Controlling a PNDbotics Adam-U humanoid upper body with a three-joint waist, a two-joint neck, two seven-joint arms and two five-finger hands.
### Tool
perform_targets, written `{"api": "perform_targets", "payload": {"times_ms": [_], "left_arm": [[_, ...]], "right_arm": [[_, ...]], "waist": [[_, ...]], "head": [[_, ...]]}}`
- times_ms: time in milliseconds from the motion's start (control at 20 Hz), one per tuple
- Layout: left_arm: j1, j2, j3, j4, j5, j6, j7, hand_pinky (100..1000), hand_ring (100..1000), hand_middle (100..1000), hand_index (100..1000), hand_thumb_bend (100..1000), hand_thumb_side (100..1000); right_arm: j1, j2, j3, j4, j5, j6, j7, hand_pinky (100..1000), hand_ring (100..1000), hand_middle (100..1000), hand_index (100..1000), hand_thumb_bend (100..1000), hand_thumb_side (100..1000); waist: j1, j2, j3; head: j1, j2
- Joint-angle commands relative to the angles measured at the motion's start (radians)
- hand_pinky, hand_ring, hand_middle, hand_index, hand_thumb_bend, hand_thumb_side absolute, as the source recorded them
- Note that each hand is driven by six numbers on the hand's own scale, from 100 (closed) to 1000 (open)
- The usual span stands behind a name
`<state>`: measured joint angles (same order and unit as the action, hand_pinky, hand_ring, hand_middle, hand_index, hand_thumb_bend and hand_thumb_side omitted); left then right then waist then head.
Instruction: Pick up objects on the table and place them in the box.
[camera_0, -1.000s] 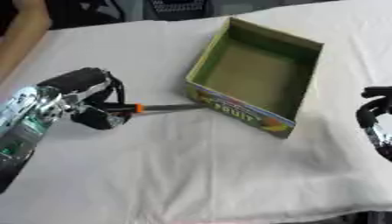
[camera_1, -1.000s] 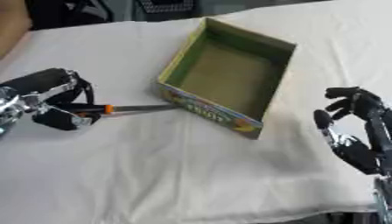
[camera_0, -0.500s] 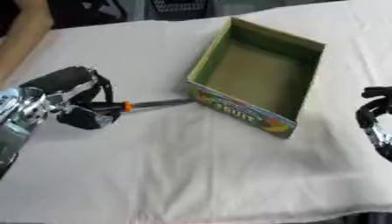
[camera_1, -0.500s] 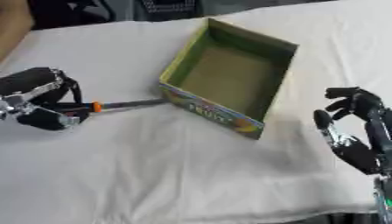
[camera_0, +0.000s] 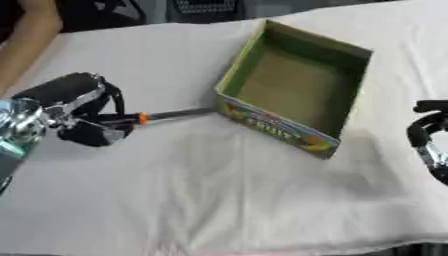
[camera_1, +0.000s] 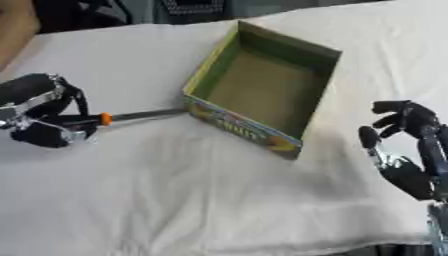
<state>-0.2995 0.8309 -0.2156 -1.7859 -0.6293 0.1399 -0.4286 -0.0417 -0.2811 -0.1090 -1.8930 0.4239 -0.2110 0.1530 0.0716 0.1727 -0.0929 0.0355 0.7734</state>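
The left hand (camera_0: 74, 112) has its fingers curled round the dark handle of a screwdriver (camera_0: 166, 115), whose orange collar and grey shaft point toward the box (camera_0: 296, 92). Compared with a second ago the hand sits a little further left, and the shaft tip now lies just at the box's near-left corner. The box stands open on the white tablecloth (camera_0: 219, 190), unmoved. The right hand (camera_1: 404, 150) rests idle at the right edge as before, fingers relaxed and apart.
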Motion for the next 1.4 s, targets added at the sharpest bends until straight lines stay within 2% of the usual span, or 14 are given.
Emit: {"api": "perform_targets", "payload": {"times_ms": [50, 1400], "left_arm": [[-0.008, 0.034, 0.027, -0.021, 0.004, 0.003, 0.008, 100, 133, 191, 268, 100, 271], [-0.055, 0.056, 0.077, -0.074, -0.031, 0.018, 0.02, 100, 133, 188, 267, 100, 252]], "right_arm": [[0.001, -0.011, -0.008, -0.026, 0.003, 0.0, -0.002, 509, 590, 668, 783, 432, 668], [0.002, -0.011, -0.009, -0.026, 0.004, 0.0, 0.0, 510, 590, 669, 783, 433, 669]], "waist": [[-0.002, -0.013, 0.001], [-0.001, -0.017, 0.0]], "head": [[-0.004, -0.003], [-0.007, -0.003]]}}
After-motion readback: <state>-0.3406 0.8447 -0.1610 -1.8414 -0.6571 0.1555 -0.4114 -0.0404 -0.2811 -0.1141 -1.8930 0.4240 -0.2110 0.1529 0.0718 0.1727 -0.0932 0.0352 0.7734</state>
